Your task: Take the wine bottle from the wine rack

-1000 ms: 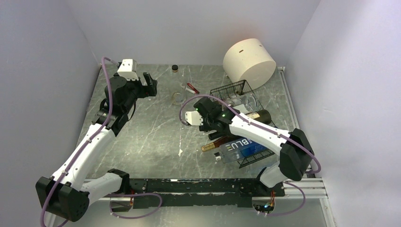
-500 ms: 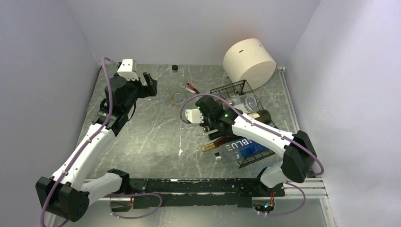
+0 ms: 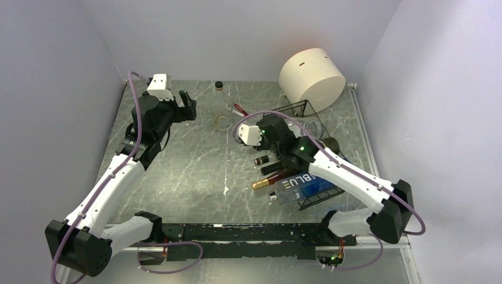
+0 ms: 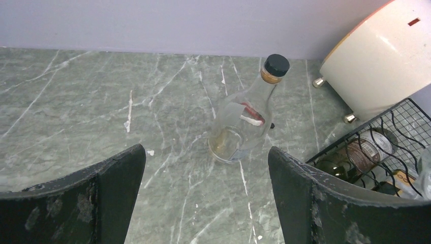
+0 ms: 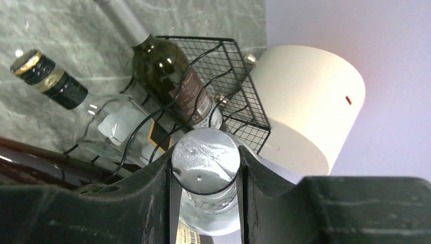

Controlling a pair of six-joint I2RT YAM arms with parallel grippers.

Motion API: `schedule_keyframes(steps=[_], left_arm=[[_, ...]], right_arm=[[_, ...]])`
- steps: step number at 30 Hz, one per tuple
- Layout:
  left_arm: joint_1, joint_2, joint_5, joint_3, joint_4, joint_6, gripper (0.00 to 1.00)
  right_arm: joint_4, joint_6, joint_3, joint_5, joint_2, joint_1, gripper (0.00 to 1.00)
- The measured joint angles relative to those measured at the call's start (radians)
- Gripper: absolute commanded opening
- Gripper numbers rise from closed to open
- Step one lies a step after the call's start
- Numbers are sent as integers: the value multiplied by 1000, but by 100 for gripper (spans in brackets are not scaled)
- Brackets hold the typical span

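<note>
The black wire wine rack [image 3: 298,110] lies at the right with several bottles in it. My right gripper [image 3: 278,132] is at its far end. In the right wrist view the gripper [image 5: 205,158] is shut on the silver-capped neck of a clear wine bottle [image 5: 206,152], whose body [image 3: 308,126] lies in the rack. A dark green bottle [image 5: 167,76] and a clear bottle with a black and gold cap [image 5: 48,76] lie beside it. My left gripper [image 3: 188,105] is open and empty, at the far left, away from the rack.
A cream cylinder [image 3: 312,77] stands behind the rack. A clear bottle with a black cap [image 4: 244,122] sits on the marble table between the arms. A blue-labelled bottle [image 3: 302,184] and a gold-capped brown bottle [image 3: 269,180] stick out of the rack's near end.
My right gripper has moved up, and hardly at all sideways. The left arm has not moved.
</note>
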Motion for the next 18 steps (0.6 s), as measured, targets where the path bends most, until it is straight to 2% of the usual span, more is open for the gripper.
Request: schedule_keyframes(steps=[8, 18], left_arm=[[0, 30, -49, 0, 4, 19, 94], [0, -3, -87, 0, -9, 45, 94]], right_arm=[[181, 95, -93, -29, -171, 0, 0], [241, 256, -54, -93, -181, 1, 0]])
